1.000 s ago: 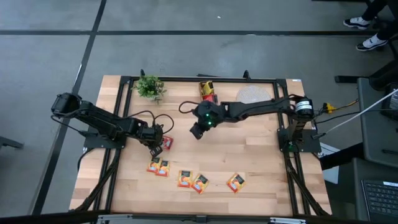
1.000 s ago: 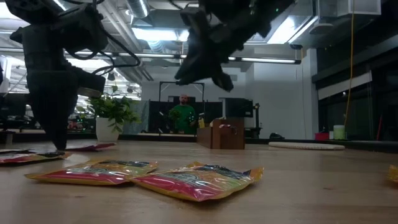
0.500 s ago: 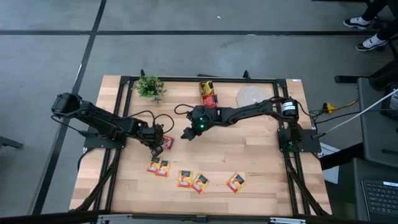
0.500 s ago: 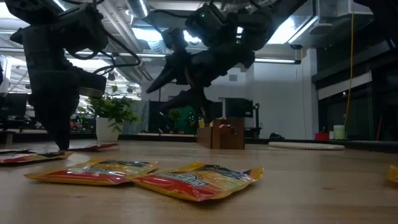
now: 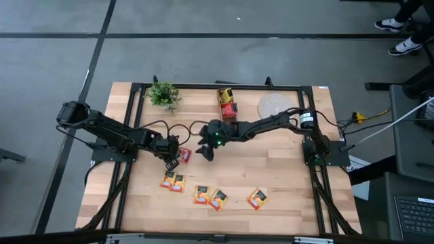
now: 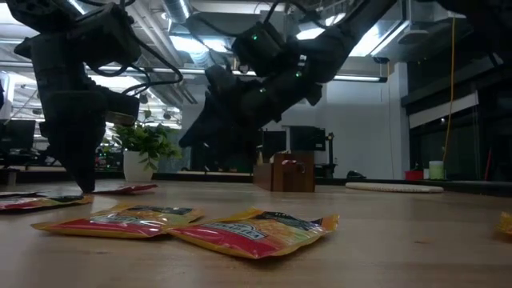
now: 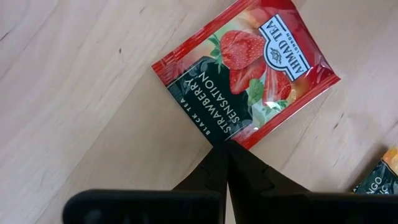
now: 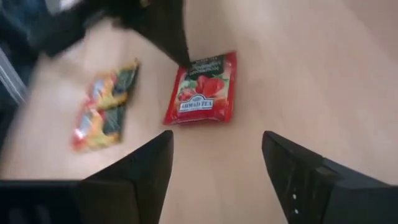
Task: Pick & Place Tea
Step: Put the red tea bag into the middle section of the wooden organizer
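While our left gripper pinches shut at its edge, the red strawberry tea sachet lies flat; our right gripper hovers open at its three o'clock.

Seen level across a wooden bench, two flat tea sachets lie side by side, touching, in the foreground. Left of them, the left hand points straight down to the bench beside more sachets. Above and behind the pair, the right hand hangs in the air. A potted plant and a small brown box stand farther back.
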You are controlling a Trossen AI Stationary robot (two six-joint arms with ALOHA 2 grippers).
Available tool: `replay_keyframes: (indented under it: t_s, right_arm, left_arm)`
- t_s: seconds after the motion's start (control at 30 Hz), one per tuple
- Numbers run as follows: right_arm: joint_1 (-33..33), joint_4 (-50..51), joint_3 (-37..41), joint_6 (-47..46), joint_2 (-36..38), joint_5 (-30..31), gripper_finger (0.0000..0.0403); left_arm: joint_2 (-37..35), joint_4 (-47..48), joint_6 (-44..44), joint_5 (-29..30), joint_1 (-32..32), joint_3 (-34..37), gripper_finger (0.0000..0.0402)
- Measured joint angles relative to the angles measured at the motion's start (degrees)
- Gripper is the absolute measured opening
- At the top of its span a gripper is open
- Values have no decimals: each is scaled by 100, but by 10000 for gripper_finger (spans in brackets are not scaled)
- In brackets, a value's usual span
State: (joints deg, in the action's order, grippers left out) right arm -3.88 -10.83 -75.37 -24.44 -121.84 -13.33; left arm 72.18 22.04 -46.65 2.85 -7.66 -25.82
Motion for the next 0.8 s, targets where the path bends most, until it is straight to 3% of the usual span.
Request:
replay_keyframes:
  t_s: [0.3, 0.4, 0.8]
  right_arm:
    - [306, 10, 0, 4338, 0, 1081, 246]
    - [369, -13, 0, 5339, 0, 1372, 246]
    - [367, -764, -11, 5667, -560, 1372, 246]
  left_arm:
    - [-2, -2, -4, -1, 0, 0, 2]
    - [-2, -5, -9, 0, 0, 0, 1]
    - [7, -170, -74, 142, 2, 9, 2]
